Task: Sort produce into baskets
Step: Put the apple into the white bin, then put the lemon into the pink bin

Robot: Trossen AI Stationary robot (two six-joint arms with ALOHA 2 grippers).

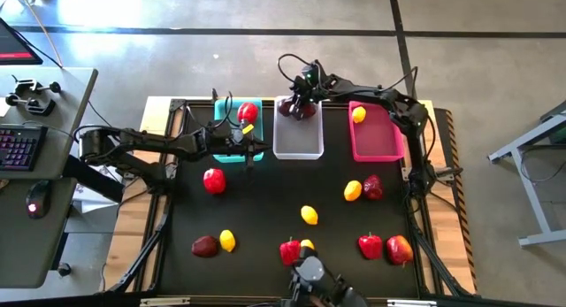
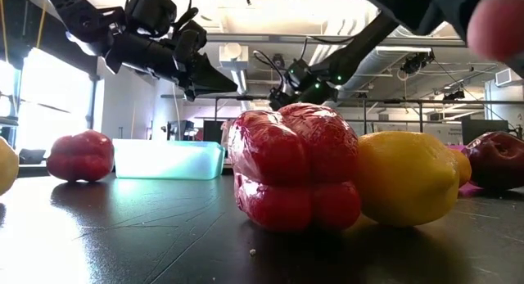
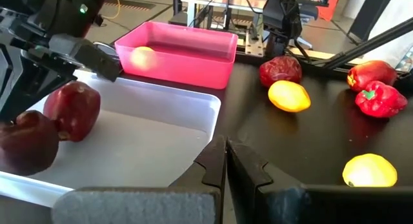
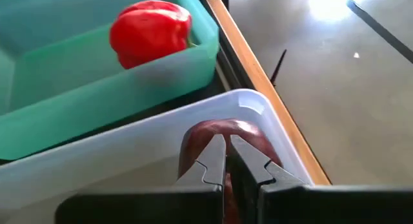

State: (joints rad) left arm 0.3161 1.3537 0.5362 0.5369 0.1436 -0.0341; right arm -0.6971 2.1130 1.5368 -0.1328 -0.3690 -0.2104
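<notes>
The teal basket holds one red pepper. The white basket holds two maroon fruits at its far end. The pink basket holds a lemon. My left gripper is shut and empty, above the gap between the teal and white baskets; the left wrist view shows it too. My right gripper is shut, pointing down over the maroon fruits in the white basket. More peppers, lemons and maroon fruits lie loose on the black table. My right gripper's shut fingertips stand right over the top of a maroon fruit that rests on the white basket's floor. Whether they touch it, I cannot tell.
Loose on the table: a pepper, a maroon fruit beside a lemon, a pepper with a lemon, a lemon, a lemon beside a maroon fruit, and two red items.
</notes>
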